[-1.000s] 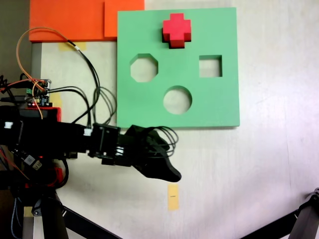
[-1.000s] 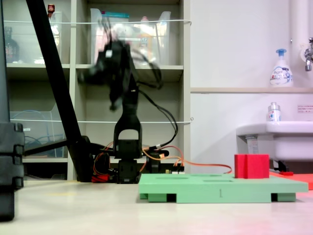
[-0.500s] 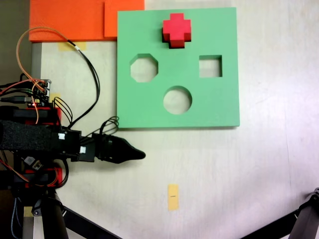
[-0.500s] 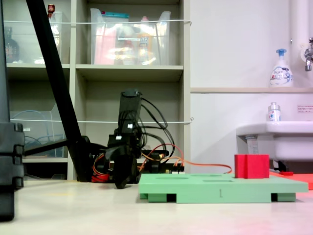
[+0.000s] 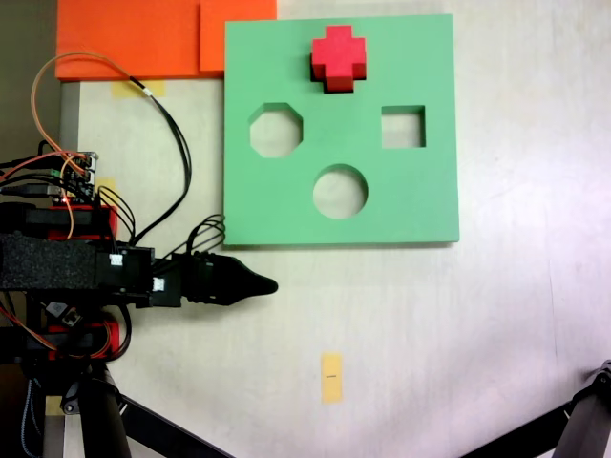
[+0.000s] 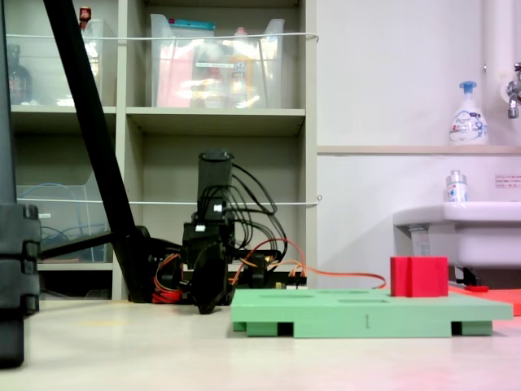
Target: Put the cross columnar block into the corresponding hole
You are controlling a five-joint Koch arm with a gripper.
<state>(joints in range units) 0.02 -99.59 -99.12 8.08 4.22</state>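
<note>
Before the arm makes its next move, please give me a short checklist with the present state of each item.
1. Red cross block sits in the green board, top part, top-down fixed view: ok.
2. Block upright, standing proud of the board in the side view: ok; fully seated: cannot tell.
3. Tool off the board, low by its near edge: ok.
4. Tool holds nothing: ok.
5. Tool open or shut: cannot tell.
6. Octagonal, square and round cutouts unblocked: ok.

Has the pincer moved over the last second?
Yes. The pincer has pulled back leftward, away from the yellow tape strip, and dropped low beside the green board.
</note>
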